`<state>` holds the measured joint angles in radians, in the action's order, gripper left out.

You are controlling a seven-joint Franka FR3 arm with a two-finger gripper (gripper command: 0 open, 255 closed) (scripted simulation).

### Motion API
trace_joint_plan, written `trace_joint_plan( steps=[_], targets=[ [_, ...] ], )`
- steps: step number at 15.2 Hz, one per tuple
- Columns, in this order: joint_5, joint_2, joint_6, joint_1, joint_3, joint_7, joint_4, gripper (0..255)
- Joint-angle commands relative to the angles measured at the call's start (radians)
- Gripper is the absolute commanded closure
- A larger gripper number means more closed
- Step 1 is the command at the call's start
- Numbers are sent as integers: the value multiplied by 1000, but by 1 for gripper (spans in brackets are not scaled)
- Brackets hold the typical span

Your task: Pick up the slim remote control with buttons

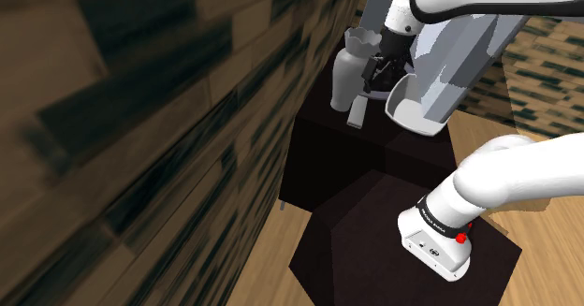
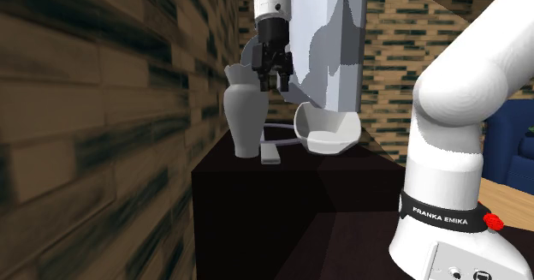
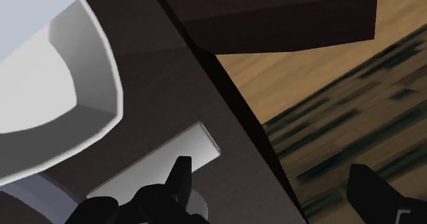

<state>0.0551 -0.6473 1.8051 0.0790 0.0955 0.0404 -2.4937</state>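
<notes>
The gripper (image 3: pixel 269 166), jaws apart, hangs over the pale remote (image 3: pixel 161 164), partly hiding it.

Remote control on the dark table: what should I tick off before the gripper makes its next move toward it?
1. Fingers apart: ok. The gripper is open in the wrist view.
2. Remote free: ok. It lies flat on the table, unheld.
3. Remote centred between the fingers: not ok. It lies by one finger, not in the gap.
4. Room from the vase: cannot tell. The gripper hangs close by its rim.
5. Bowl clear of the remote: ok. Bare table shows between them.
</notes>
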Motion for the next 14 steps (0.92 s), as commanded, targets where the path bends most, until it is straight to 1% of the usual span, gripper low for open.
trace_joint_plan(
  steps=[1, 7, 14],
  targets=[
    [2, 43, 79, 33, 11, 76, -27, 0],
    [-10, 200, 297, 133, 31, 293, -68, 0],
    [-49, 402, 536, 257, 43, 551, -85, 0]
  ],
)
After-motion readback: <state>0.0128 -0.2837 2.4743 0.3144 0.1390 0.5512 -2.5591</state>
